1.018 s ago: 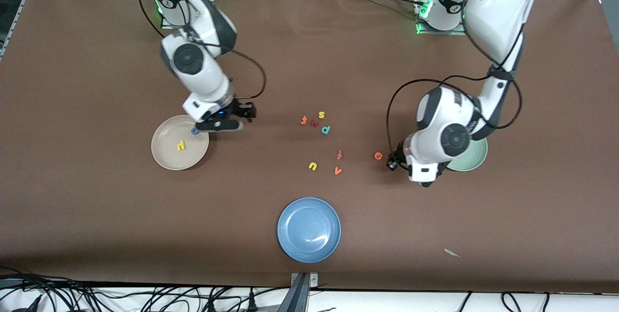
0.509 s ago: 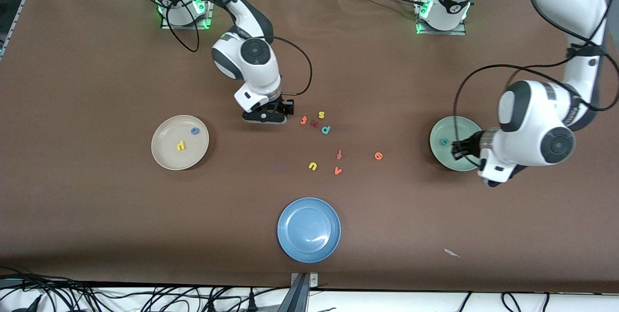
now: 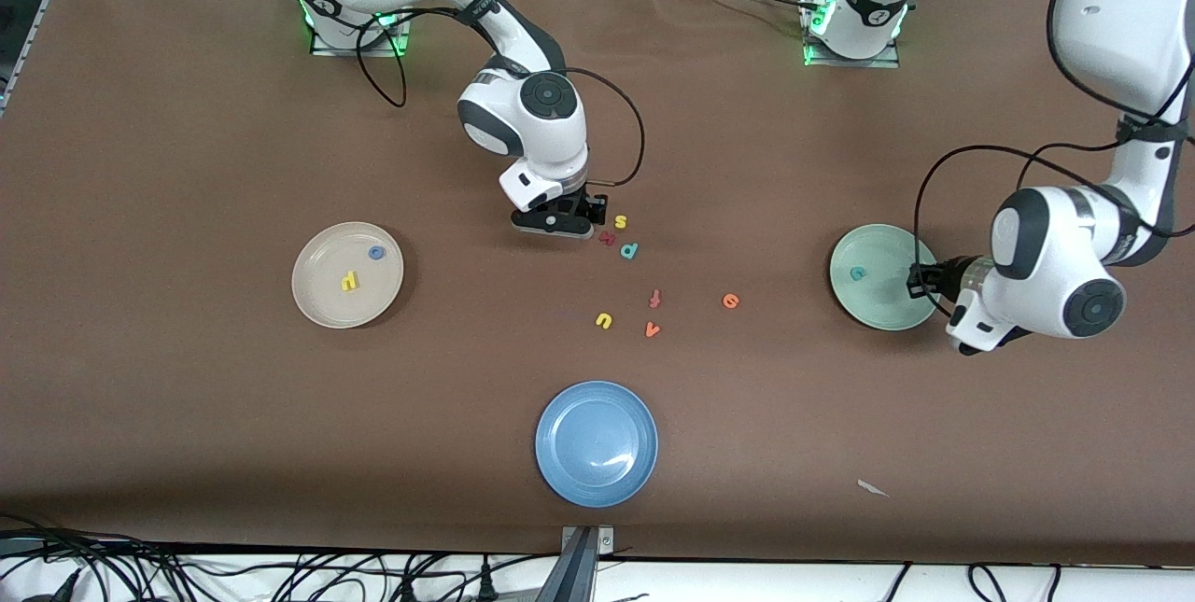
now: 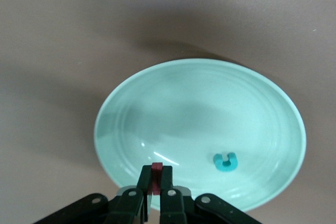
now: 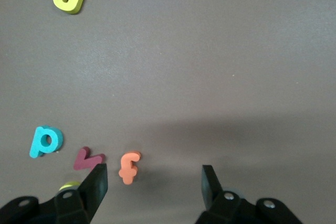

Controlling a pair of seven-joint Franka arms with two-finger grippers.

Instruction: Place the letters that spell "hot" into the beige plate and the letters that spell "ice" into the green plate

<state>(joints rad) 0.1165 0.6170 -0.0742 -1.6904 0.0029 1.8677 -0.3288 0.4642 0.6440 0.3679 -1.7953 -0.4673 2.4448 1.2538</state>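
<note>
Toward the right edge of the front view, the left gripper (image 3: 920, 282) hangs over the rim of the green plate (image 3: 887, 308), its fingers pinched onto a dark maroon "i" (image 4: 156, 174). A teal "c" (image 3: 856, 273) lies in that plate. Near the frame's centre, the right gripper (image 3: 560, 221) is low over the letter cluster with its jaws spread wide and nothing between them; the orange "t" (image 5: 128, 167) appears to lie just by one finger, though its shape is hard to read. At centre left, the beige plate (image 3: 317, 299) holds the yellow "h" (image 3: 348, 281) and blue "o" (image 3: 375, 253). The orange "e" (image 3: 730, 301) rests on the table between the cluster and the green plate.
</note>
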